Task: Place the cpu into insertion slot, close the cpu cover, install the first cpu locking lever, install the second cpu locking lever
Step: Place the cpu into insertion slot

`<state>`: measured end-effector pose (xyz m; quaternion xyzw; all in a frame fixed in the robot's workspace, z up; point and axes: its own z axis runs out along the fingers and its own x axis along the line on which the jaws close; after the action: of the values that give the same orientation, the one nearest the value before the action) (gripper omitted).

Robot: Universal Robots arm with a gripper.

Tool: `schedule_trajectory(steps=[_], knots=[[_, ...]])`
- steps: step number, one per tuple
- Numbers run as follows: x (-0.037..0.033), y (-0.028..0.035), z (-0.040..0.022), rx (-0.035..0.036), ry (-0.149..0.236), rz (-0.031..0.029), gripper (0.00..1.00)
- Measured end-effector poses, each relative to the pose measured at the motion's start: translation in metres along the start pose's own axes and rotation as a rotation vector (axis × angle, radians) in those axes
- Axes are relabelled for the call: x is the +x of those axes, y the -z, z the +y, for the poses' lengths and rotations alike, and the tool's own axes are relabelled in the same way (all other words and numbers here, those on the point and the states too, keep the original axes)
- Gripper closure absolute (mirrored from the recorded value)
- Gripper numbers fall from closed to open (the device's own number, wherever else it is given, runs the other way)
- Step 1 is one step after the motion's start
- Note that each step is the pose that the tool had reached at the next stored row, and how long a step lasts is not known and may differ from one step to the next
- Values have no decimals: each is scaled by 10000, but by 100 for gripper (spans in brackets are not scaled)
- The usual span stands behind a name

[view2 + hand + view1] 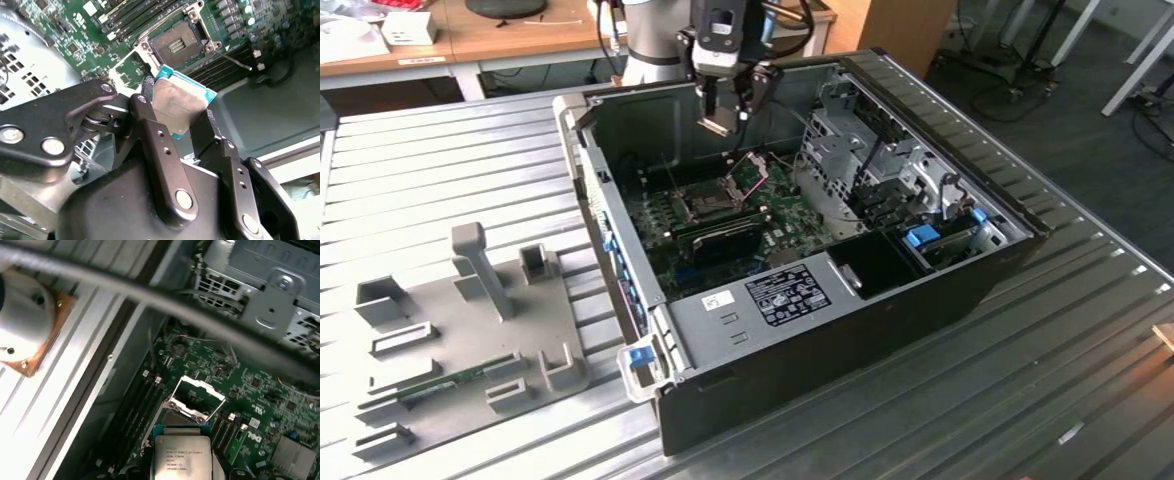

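The gripper (724,112) hangs above the insertion slot (700,207), well clear of it, inside the open computer case (854,340). Its 2 fingers (155,135) are closed part-way on the cpu (175,97), 1 pressing each of 2 opposite edges, so the chip is held between them in the air with its pale metal face showing in the second wrist view.

The cpu is not touching the slot. In the first wrist view the chip (185,457) sits in front of the slot (172,419) and hides part of it.

The slot itself lies bare, its dark square (176,44) showing inside the silvery rim, with green circuit board all around. The cpu cover (750,175) stands raised on its hinge at the slot's edge, on the exterior view's right of the slot; the board shows through its window (197,396). A thin wire lever (235,61) juts out from one corner of the slot's rim.

Long dark memory sticks (720,235) lie just beside the slot. Well apart from the slot, outside the case toward the exterior view's left, a gray fixture plate (480,340) rests on the ribbed metal tabletop (454,170).
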<state>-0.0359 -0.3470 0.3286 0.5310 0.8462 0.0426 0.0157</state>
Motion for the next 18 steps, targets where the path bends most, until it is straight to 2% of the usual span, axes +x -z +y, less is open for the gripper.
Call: schedule_trajectory(steps=[14,15,16,18], knots=[[0,-30,-2,-46,-2540,-227,46],[0,-36,-3,-58,-3148,-281,46],[-1,-41,-3,-66,-3592,-321,46],[-1,-44,-4,-74,-3966,-354,46]])
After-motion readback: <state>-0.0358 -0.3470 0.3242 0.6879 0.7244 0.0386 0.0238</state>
